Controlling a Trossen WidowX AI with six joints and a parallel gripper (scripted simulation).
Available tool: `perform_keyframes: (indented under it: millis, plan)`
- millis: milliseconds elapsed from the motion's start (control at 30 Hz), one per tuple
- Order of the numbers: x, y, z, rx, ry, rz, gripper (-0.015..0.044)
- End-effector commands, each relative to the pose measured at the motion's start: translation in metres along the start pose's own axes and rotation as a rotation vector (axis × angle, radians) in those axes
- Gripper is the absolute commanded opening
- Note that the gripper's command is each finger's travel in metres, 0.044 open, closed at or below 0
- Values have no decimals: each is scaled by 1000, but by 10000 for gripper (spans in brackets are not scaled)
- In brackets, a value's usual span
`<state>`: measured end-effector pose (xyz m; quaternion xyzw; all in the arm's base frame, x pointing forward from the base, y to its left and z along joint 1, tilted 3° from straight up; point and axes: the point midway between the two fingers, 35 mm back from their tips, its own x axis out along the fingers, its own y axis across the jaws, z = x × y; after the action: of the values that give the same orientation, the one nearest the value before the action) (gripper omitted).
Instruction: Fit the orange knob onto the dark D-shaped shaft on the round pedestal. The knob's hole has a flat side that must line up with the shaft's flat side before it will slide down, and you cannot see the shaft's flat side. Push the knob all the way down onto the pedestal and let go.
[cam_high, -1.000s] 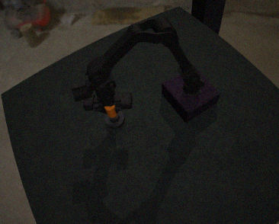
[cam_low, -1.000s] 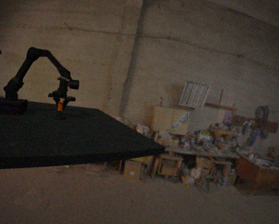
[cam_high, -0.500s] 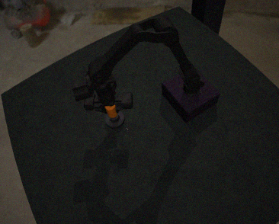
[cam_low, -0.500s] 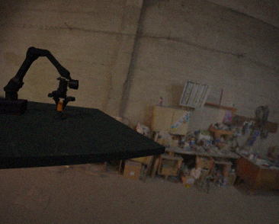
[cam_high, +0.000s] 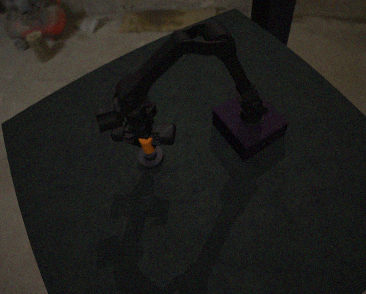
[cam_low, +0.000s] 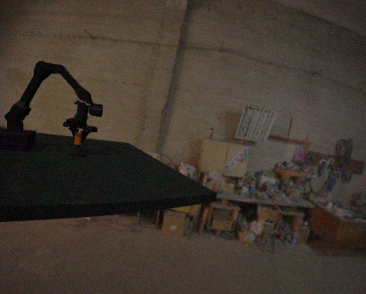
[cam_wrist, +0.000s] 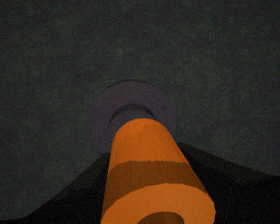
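The gripper (cam_high: 144, 137) (cam_low: 78, 132) is partly open, its fingers closed around the orange knob (cam_high: 147, 145) (cam_low: 78, 138) (cam_wrist: 145, 160), which stands roughly upright over the round pedestal (cam_high: 151, 157) (cam_low: 78, 154) (cam_wrist: 102, 112). Part of the pedestal shows below the knob, so the knob is not fully down. Both are at the left of the dark table (cam_high: 300, 200) (cam_low: 100, 185) in the top view, left of the arm's purple base block (cam_high: 227, 117). Whether the flat sides line up, I cannot tell.
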<state>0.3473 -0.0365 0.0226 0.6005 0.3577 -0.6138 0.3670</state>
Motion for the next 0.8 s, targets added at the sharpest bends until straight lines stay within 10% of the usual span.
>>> perform_keyframes:
  millis: [0,767]
  plan:
    - [0,2,0,96,-4,3,0]
    - [3,6,-1,96,-4,4,0]
